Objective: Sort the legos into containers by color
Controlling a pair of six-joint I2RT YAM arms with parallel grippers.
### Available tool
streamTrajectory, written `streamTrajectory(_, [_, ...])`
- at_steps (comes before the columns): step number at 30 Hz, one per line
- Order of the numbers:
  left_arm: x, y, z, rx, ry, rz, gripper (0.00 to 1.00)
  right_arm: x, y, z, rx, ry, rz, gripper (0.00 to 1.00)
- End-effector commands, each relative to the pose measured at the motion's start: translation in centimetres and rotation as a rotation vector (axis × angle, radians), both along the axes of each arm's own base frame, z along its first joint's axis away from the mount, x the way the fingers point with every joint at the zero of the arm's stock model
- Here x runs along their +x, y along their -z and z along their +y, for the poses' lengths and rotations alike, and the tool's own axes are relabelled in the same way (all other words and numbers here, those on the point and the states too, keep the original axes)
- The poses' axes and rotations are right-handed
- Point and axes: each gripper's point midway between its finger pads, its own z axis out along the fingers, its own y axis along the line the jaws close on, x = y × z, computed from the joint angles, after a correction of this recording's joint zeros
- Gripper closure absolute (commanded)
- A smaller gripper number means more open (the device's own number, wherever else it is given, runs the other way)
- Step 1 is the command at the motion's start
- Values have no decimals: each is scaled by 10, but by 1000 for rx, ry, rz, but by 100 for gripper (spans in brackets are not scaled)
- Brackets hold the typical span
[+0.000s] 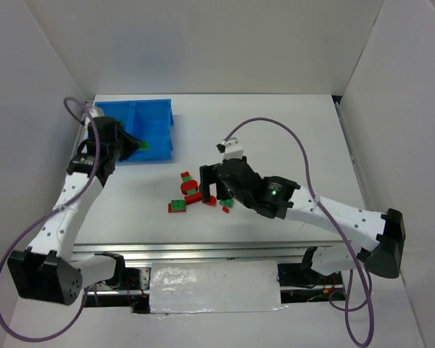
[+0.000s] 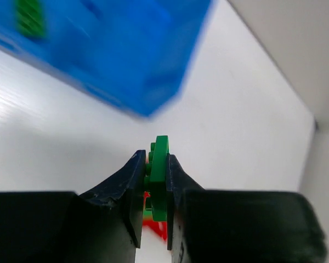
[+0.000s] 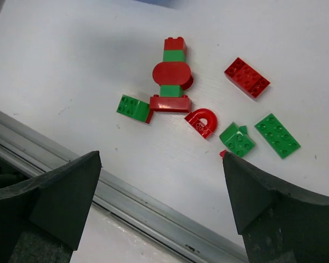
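Note:
My left gripper [image 2: 158,164] is shut on a thin green lego plate [image 2: 160,175], held on edge between both fingers. In the top view this gripper [image 1: 136,145] and its green plate [image 1: 143,146] hang by the near side of the blue bin [image 1: 156,116], the containers. One green piece [image 2: 30,16] lies blurred inside the bin [image 2: 115,49]. My right gripper [image 3: 161,158] stands wide open and holds nothing, hovering over the loose legos. Below it lie a red-and-green stack [image 3: 172,76], a green brick [image 3: 132,107], a red arch [image 3: 202,121], a green plate [image 3: 277,135] and a red brick [image 3: 247,77].
The lego pile [image 1: 192,194] sits mid-table, in front of the right gripper [image 1: 216,192]. A metal rail [image 3: 153,203] runs along the table's near edge. White walls enclose the table on three sides. A purple cable [image 1: 304,156] arcs over the right arm.

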Motion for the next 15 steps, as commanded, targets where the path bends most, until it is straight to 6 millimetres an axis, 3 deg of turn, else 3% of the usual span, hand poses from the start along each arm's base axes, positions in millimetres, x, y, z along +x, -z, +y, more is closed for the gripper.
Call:
streamTrajectory(1, [29,-14,97,144,-407,12,100,2,-17,-14,64,45,-34,0])
streamTrajectory(2, [37,-18,122,143,-481,8,100,0,-14,-17,58,43,-32,0])
streamTrajectory(3, [57,-25,134,139,-511,0,100,0,-12,-19,49,47,-32,0])
streamTrajectory(5, [76,-28,159,141,-569,8,96,0,-6,-25,33,46,-29,0])
streamTrajectory(6, [101,-27,167,144,-572,12,95,-1,-4,-26,28,47,-28,0])
streamTrajectory(8, [121,-19,183,160,-574,53,94,-1,-1,-31,23,49,-26,0])
streamTrajectory(9, [143,-13,190,167,-581,75,91,1,0,-33,20,55,-27,0])
streamTrajectory(10, [147,-2,194,178,-572,120,86,2,0,-35,21,57,-28,0])
streamTrajectory(13, [172,15,199,174,-531,156,49,7,0,-42,34,67,-33,0])
streamTrajectory(14, [179,21,200,174,-527,167,24,9,1,-43,35,57,-27,0])
streamTrajectory(15, [178,24,199,163,-532,183,18,15,2,-47,42,74,-22,0])
